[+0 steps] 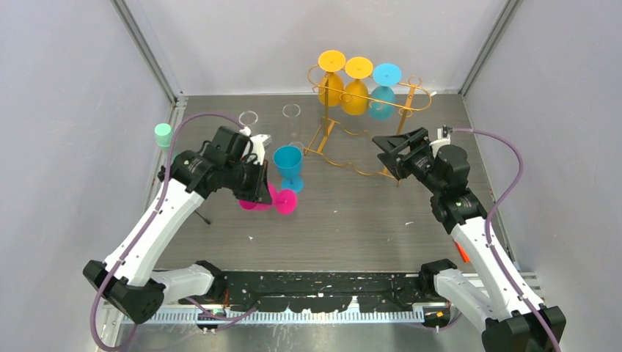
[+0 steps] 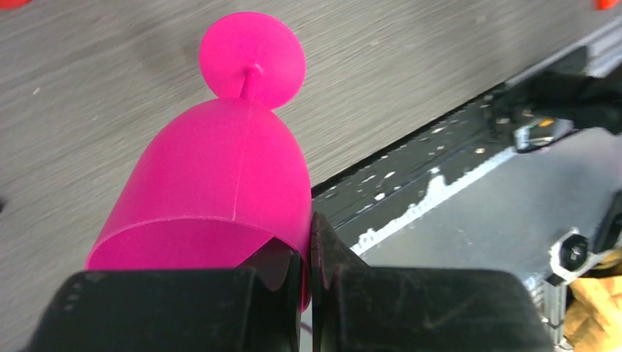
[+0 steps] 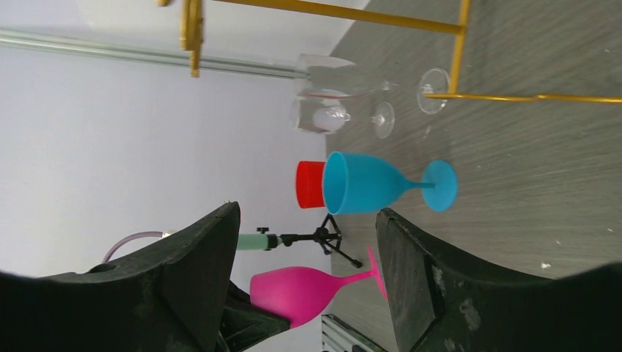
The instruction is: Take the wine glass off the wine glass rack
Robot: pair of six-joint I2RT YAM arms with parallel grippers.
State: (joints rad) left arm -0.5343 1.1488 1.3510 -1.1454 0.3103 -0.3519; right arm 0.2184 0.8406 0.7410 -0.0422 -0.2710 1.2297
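The gold wine glass rack (image 1: 325, 136) stands at the back of the table. Three wine glasses hang upside down from it: two orange ones (image 1: 356, 95) and a blue one (image 1: 382, 101). My left gripper (image 1: 257, 192) (image 2: 308, 236) is shut on the rim wall of a pink wine glass (image 2: 220, 169) (image 1: 284, 202), tilted over the table left of centre. Just behind it a blue wine glass (image 1: 288, 165) (image 3: 367, 183) stands on the table. My right gripper (image 1: 389, 155) (image 3: 308, 211) is open and empty, in front of the rack's wavy base.
Clear glasses (image 1: 248, 117) (image 3: 330, 95) stand at the back left of the rack. A green-capped item on a small tripod (image 1: 163, 134) sits by the left wall. A red cup (image 3: 309, 185) shows behind the blue glass. Grey walls close in three sides.
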